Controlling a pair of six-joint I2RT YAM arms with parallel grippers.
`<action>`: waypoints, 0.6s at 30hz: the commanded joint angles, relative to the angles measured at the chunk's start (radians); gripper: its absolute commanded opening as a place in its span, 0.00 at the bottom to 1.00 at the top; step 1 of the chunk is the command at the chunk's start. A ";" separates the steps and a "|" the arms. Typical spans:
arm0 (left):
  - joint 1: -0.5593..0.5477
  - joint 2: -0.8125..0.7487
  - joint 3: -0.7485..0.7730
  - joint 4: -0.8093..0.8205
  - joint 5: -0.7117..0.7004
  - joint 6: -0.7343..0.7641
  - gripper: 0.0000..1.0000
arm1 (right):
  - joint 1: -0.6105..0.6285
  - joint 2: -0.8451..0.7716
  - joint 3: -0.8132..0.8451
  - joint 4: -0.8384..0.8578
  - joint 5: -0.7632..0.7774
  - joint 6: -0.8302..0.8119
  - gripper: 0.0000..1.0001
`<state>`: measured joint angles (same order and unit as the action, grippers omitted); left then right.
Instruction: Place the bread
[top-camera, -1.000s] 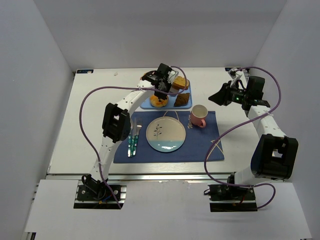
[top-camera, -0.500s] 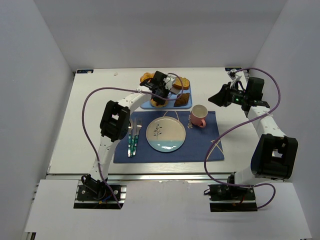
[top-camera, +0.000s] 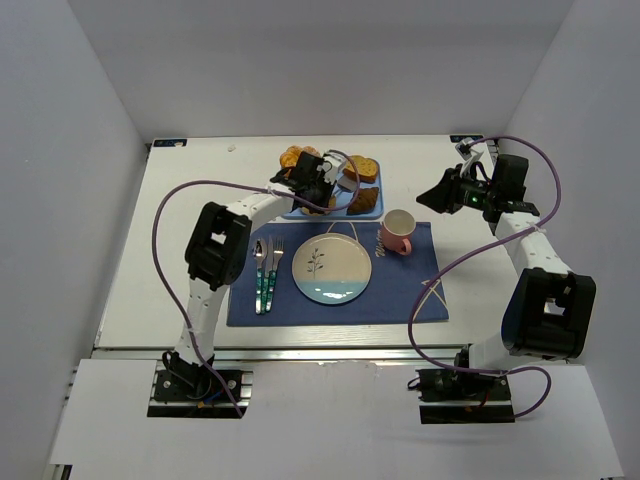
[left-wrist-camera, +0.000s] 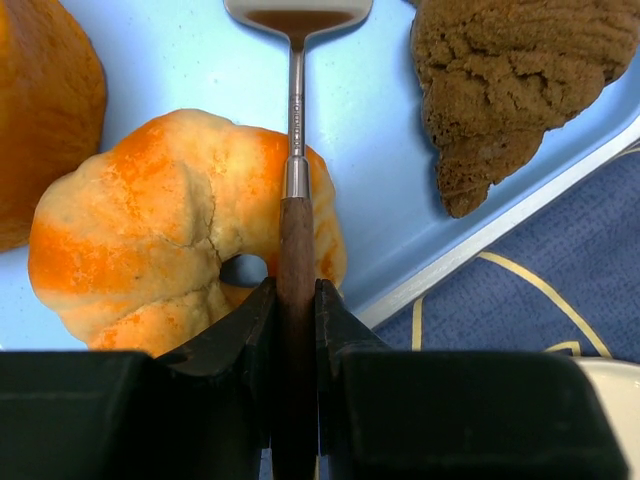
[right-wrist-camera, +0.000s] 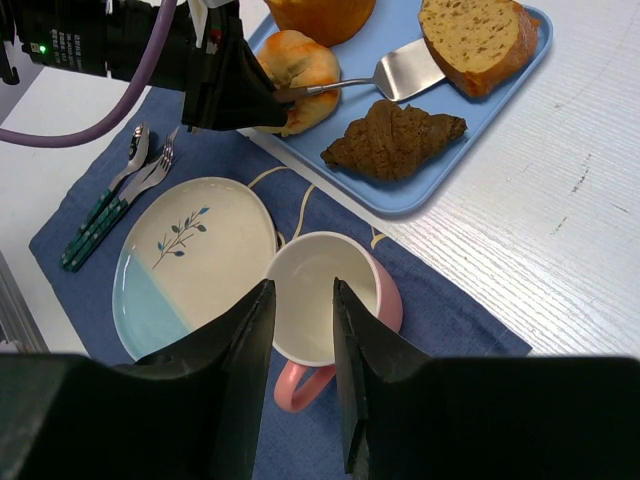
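The bread (right-wrist-camera: 480, 35) (top-camera: 362, 167) lies flat at the far right corner of the blue tray (right-wrist-camera: 440, 180). My left gripper (left-wrist-camera: 296, 290) (top-camera: 316, 184) is shut on the brown wooden handle of a metal spatula (left-wrist-camera: 296, 150). It hangs low over the ring donut (left-wrist-camera: 180, 240). The spatula's blade (right-wrist-camera: 405, 70) lies on the tray right beside the bread's near edge. Whether blade and bread touch I cannot tell. My right gripper (right-wrist-camera: 302, 287) (top-camera: 437, 192) is open and empty, held high above the pink mug (right-wrist-camera: 388, 300).
The tray (top-camera: 300, 211) also holds a dark chocolate pastry (left-wrist-camera: 510, 80) and an orange bun (left-wrist-camera: 45, 110). On the blue placemat (top-camera: 400, 285) in front sit a white-and-blue plate (top-camera: 331, 267), the mug (top-camera: 398, 232) and cutlery (top-camera: 266, 275).
My left gripper has come down over the tray, with the spatula in it. The right arm has stayed still.
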<state>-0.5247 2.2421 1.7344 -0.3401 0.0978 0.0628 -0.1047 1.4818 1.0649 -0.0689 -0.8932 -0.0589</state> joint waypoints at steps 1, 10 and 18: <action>0.009 -0.131 -0.021 0.087 0.020 -0.004 0.00 | -0.006 -0.008 -0.006 0.031 -0.016 -0.009 0.36; 0.009 -0.165 -0.076 0.162 0.017 -0.015 0.00 | -0.006 -0.009 -0.013 0.027 -0.013 -0.015 0.36; 0.009 -0.191 -0.108 0.200 0.025 -0.027 0.00 | -0.006 -0.011 -0.020 0.026 -0.012 -0.021 0.36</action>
<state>-0.5205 2.1574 1.6417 -0.2127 0.0982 0.0494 -0.1047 1.4818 1.0477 -0.0715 -0.8932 -0.0631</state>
